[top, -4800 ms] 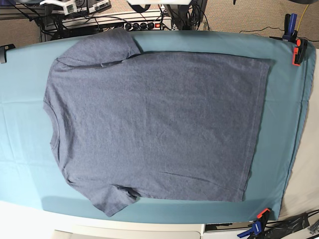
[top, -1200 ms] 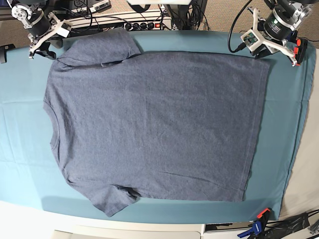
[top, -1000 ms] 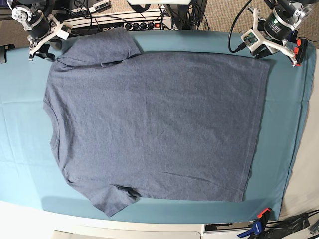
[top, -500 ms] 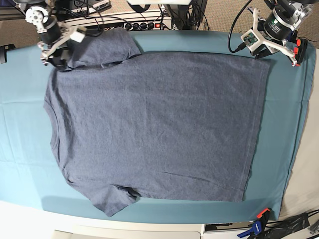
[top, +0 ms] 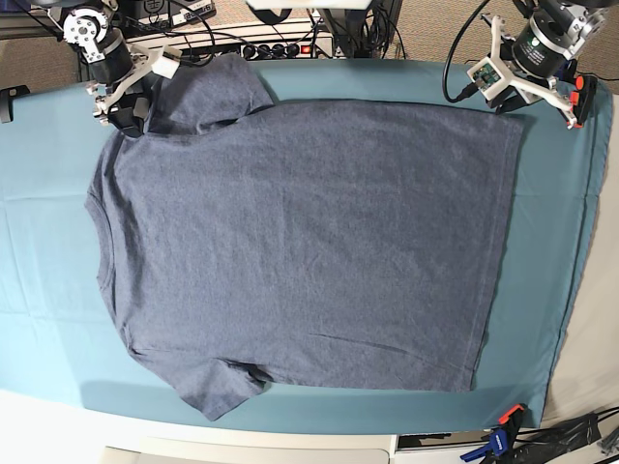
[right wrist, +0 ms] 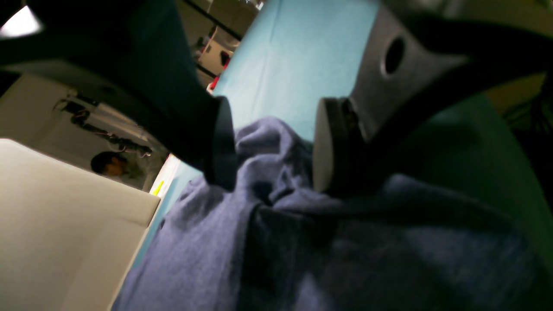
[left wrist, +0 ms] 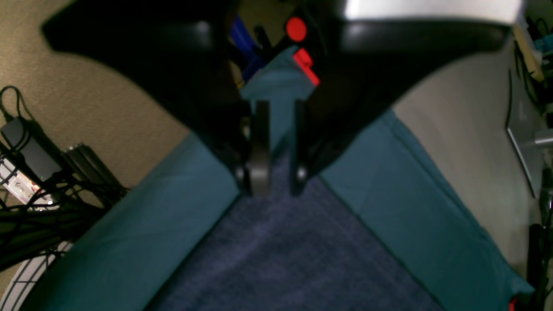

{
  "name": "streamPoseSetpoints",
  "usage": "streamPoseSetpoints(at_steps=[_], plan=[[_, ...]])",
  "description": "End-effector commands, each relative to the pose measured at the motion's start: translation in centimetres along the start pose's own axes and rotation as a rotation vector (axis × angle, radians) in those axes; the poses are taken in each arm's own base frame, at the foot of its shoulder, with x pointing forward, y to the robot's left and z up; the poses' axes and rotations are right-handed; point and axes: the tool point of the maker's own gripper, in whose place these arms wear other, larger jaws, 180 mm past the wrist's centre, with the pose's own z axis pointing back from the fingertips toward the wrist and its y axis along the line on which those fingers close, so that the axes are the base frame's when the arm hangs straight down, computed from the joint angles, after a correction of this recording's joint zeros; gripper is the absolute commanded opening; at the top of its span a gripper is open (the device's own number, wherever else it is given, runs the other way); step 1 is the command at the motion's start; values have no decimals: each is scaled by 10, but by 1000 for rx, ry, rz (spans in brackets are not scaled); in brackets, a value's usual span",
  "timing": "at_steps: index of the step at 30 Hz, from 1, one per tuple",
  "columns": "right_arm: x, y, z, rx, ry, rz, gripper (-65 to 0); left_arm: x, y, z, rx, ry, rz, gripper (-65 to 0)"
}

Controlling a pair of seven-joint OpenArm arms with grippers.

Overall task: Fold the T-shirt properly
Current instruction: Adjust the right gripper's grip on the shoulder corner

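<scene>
The slate-blue T-shirt [top: 300, 242] lies flat on the teal table cloth [top: 48, 242], plain side up, with its collar toward the left in the base view. My right gripper [top: 121, 106] is at the far shoulder beside the upper sleeve. In the right wrist view this gripper [right wrist: 272, 172] is open wide, with a bunched ridge of the T-shirt [right wrist: 259, 242] rising between the fingers. My left gripper [top: 515, 101] sits above the far hem corner. In the left wrist view it [left wrist: 276, 181] shows a narrow gap, its tips high above the T-shirt's [left wrist: 281, 259] corner point.
Orange and blue clamps [top: 580, 97] [top: 503, 430] pin the cloth at the right-hand corners, and a black clamp [top: 10, 97] sits at the left edge. A power strip and cables [top: 280, 46] lie behind the table. The red clamp [left wrist: 304, 60] shows beyond my left fingers.
The right arm moved from the table's far left corner to above the shirt's shoulder. The left arm moved to the hem corner.
</scene>
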Motion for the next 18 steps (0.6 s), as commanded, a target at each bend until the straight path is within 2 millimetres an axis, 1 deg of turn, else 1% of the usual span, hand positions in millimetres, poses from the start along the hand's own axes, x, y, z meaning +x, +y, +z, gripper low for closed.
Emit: streamPoseSetpoints(at_steps=[1,5,8,12,18], plan=[[-5,29,7,138,4,34,-341,5,3,3,10,-19,-7,-552],[-11,44,17,207,-8,85,-341,5,3,3,10,-19,-7,-552],[-14,51,23,237,-18,115,-341,5,3,3,10,-20,-7,-552],[-14,64,29,310,-45,142,-341,5,3,3,10,-19,-6,-552],[-9,66,29,319,-73,139,-341,5,3,3,11,-19,-6,-552]])
